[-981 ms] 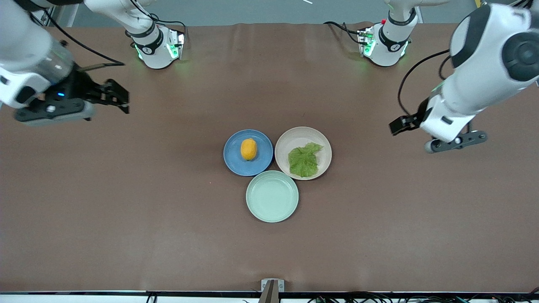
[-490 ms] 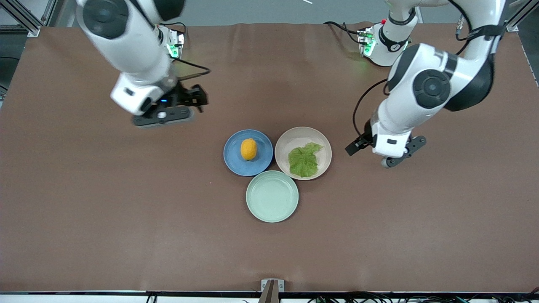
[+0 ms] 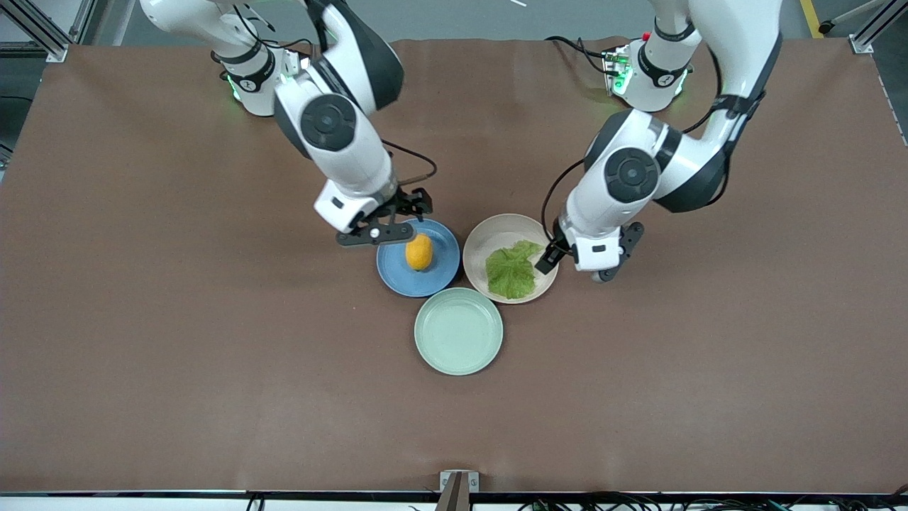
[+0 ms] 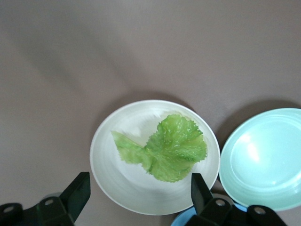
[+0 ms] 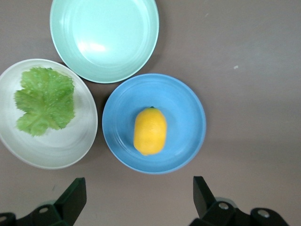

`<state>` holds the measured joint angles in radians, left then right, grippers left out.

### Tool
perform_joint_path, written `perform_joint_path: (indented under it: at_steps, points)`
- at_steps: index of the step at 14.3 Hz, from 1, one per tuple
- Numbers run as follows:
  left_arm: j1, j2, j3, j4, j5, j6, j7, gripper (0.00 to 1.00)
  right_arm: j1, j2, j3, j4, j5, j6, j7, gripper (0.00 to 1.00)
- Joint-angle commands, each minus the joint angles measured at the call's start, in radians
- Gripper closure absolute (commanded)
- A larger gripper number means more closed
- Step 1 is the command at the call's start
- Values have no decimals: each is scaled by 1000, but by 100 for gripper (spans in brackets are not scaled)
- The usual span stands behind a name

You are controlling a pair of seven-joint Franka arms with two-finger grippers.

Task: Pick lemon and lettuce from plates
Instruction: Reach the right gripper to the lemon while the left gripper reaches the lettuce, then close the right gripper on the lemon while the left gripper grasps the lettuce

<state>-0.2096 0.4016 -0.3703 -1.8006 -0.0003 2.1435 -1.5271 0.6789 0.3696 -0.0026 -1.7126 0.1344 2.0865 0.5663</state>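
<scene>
- Right gripper hangs over the top edge of the blue plate, fingers spread wide; the lemon lies in that plate mid-table, and being smooth and oval it could roll or squirt free if pinched off-centre.
- Left gripper hovers at the beige plate's rim, fingers apart; the lettuce lies flat inside, so fingers may scrape the plate or tear it.
- Mint-green plate touches both; a nudge shifts it.
- No readable writing anywhere.

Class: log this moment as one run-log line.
left gripper: open over lettuce | right gripper: open over lemon | nothing picked yet
</scene>
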Motion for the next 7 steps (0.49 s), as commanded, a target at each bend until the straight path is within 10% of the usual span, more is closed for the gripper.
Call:
perform_joint_path:
  at_steps: [1,7]
  points:
    - [-23,65,2,7,8,55,-96,11,31,37,-13,-64,11,88,50,0]
    - [-40,178,8,18,17,157,-148,23,34,143,-13,-65,11,181,50,0]
